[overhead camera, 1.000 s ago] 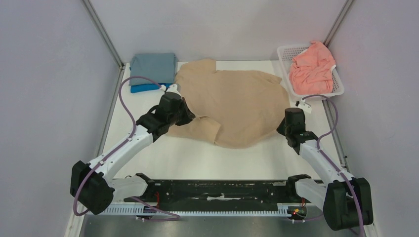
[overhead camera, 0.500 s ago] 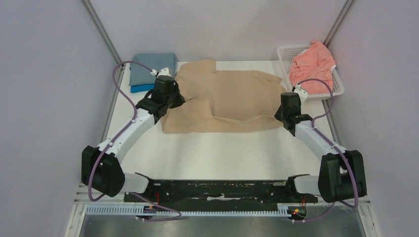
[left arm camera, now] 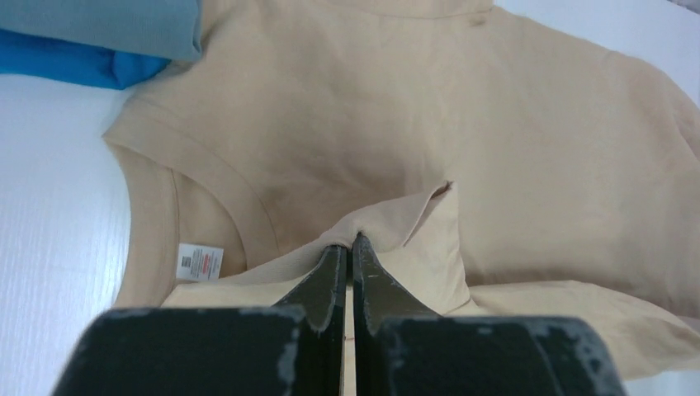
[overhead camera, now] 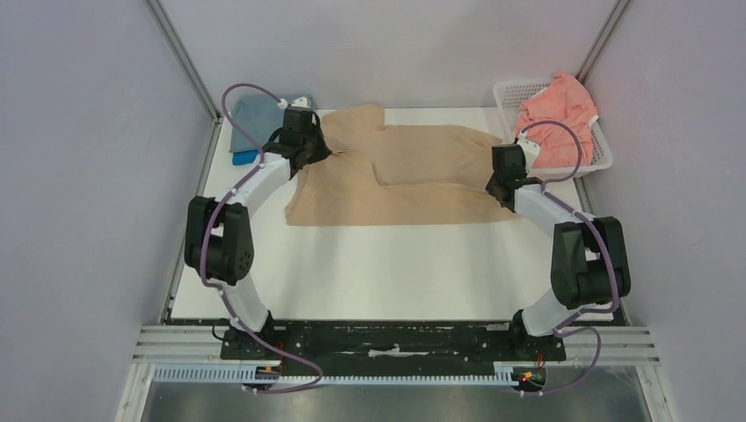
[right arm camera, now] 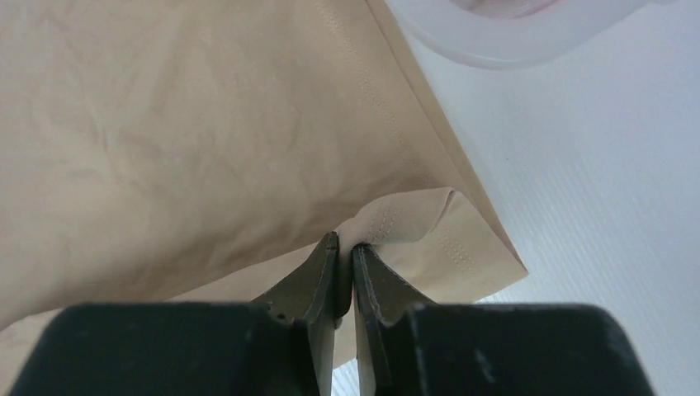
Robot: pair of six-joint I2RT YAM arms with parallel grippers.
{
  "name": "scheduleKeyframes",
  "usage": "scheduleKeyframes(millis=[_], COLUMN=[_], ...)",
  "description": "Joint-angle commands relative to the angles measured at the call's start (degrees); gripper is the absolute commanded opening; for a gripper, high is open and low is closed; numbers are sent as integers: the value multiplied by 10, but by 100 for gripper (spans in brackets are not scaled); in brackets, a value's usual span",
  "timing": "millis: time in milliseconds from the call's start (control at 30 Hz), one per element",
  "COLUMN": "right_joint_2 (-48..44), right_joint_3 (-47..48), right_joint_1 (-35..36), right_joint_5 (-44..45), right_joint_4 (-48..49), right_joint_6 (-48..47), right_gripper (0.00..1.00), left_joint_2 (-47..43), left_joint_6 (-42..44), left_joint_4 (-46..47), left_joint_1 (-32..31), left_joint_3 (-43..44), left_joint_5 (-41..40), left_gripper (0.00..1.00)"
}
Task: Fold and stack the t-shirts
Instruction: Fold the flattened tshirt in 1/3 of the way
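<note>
The tan t-shirt lies at the back centre of the table, doubled over with a straight near edge. My left gripper is at its left end, near the collar. In the left wrist view the left gripper is shut on a raised pinch of the tan t-shirt. My right gripper is at the right end. There the right gripper is shut on a fold of the stitched hem of the tan t-shirt. A grey-blue t-shirt lies on a bright blue t-shirt at the back left. A salmon-pink t-shirt is crumpled in the basket.
The white lattice basket stands at the back right corner, and its rim shows just beyond the right gripper. The folded stack, with its grey-blue t-shirt and bright blue t-shirt, sits close to the left of the left gripper. Both forearms stretch far over the table.
Both grippers have moved towards the back of the table, carrying the tan shirt's near part over the rest. The shirt now lies shorter, with a straight near fold.
</note>
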Motion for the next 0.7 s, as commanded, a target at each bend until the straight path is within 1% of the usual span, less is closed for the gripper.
scheduleKeyframes(millis=[0,33,67,100,133,167,200,233,267,300,333,433,467,567,633,667], right_joint_2=[21,27,34,40,47,51,53,51,46,38,26,-18,-28,-48,-30,-8], right_joint_3=[32,34,38,44,51,60,66,70,73,70,62,24,14,-25,-30,-19], right_joint_1=[-6,-7,-6,-7,-7,-7,-7,-6,-5,-4,0,17,24,48,69,84], right_joint_5=[32,34,34,39,45,47,47,46,47,46,45,43,33,-36,-86,-88], right_joint_4=[18,23,28,31,30,27,26,24,19,18,21,43,52,118,156,164], right_joint_6=[-1,-2,-10,-17,-24,-33,-42,-49,-51,-55,-64,-89,-96,-120,-124,-127], right_gripper=[16,20,24,28,37,47,58,63,67,74,79,95,98,98,98,98], left_joint_2=[58,76,91,109,128,142,161,174,183,185,180,138,118,74,65,66], left_joint_6=[35,37,35,39,38,36,36,36,36,32,32,19,14,-17,-43,-54], left_joint_4=[-2,-8,-14,-12,-15,-24,-38,-52,-72,-83,-84,-62,-48,0,42,59], left_joint_1=[15,16,17,18,19,20,21,25,28,29,29,28,26,22,18,15], left_joint_3=[72,87,99,112,127,143,164,189,207,220,222,188,165,92,46,27], left_joint_5=[-4,-3,-2,0,-20,-45,-65,-63,-54,-43,-32,8,24,94,142,149], left_gripper=[3,5,10,21,40,53,63,71,75,77,78,80,81,81,82,82])
